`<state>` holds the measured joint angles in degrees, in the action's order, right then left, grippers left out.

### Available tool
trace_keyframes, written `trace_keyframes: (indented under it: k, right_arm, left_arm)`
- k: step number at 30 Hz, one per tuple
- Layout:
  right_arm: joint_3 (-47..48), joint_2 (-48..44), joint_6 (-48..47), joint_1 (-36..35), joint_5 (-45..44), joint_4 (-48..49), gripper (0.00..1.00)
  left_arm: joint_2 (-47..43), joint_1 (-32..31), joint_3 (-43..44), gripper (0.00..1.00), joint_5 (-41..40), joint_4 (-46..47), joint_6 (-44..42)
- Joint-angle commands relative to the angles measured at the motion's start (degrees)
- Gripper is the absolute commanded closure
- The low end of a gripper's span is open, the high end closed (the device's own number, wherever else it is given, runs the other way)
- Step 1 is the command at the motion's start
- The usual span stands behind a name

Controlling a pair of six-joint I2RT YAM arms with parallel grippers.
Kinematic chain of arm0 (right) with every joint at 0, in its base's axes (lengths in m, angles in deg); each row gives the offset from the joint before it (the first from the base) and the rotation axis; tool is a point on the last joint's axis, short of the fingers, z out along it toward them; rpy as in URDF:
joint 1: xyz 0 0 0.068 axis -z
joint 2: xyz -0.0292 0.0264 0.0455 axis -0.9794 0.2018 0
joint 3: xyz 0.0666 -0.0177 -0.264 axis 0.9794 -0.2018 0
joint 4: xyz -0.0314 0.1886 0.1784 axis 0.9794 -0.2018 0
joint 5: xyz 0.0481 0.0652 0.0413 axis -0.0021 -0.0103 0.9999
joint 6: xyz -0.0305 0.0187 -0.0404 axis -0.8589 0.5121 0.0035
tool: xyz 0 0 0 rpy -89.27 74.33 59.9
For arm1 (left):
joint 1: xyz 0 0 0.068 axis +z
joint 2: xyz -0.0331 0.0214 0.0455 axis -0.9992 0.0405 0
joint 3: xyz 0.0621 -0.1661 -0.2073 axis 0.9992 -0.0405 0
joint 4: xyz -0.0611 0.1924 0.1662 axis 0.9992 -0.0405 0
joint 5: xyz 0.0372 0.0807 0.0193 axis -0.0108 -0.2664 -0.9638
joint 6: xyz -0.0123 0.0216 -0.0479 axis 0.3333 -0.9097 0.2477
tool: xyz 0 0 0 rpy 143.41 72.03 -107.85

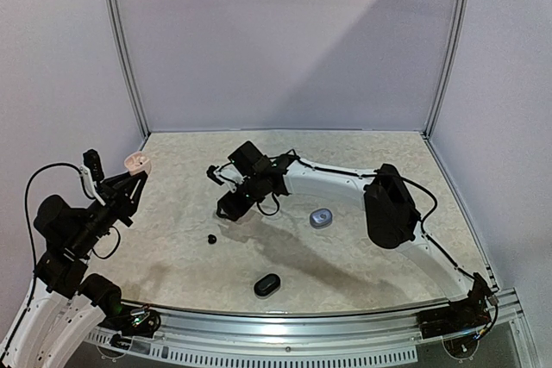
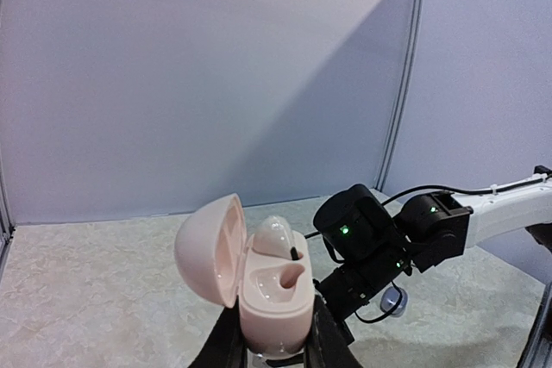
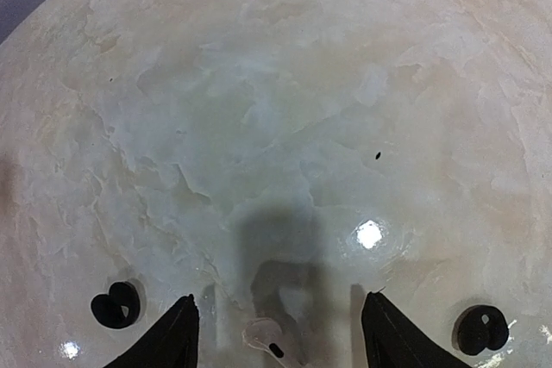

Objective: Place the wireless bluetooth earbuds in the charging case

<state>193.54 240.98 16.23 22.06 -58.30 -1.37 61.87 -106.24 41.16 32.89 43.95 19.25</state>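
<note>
Two hands, two separate jobs going on here. The left hand (image 2: 274, 346) is clamped on the bottom of the pink case (image 2: 272, 299), holding it up off the bench (image 3: 276, 84) with the lid (image 2: 207, 247) flipped open to the side. Makes sense to me: held upright like that, the sockets face up, so a bud can be dropped straight in from above. One seated earbud (image 2: 274, 237) fills the far socket, and the near socket (image 2: 291, 277) is bare.

The right hand (image 3: 280, 303) is down low over the bench with its fingers spread wide, holding nothing. A pale earbud (image 3: 266, 336) lies on the bench right between them. It seems to touch neither finger, though it's at the very bottom edge of the wrist view so I wouldn't swear to it. My guess is that's the mate for the bare socket, and the hand is straddling it ready to pinch.

There's a black earbud (image 3: 116, 308) outside one finger and a second black earbud (image 3: 479, 329) outside the other. They probably go with the black case (image 1: 267, 284) near the front edge, so no reason to touch them yet. The tricky bit will be the pinch itself, since a tiny smooth bud like that could easily squirt out sideways.
</note>
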Motion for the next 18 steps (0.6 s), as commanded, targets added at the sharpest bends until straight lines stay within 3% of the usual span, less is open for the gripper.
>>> trace_keyframes:
  k: [1,9,18]
  right_arm:
    - [-1.5,2.5,-0.5,-1.3,-0.5,-0.1,0.36]
    - [-3.9,1.8,-2.0,-2.5,-4.5,-1.4,0.47]
    - [-8.4,-1.6,-2.3,-3.6,-11.7,0.2,0.72]
  left_arm:
    - [-0.4,0.3,-1.2,1.0,0.8,0.9,-0.4]
    - [-0.5,0.3,-1.2,1.0,1.1,0.7,-0.4]
    - [-0.6,0.3,-1.3,1.0,1.0,0.7,-0.7]
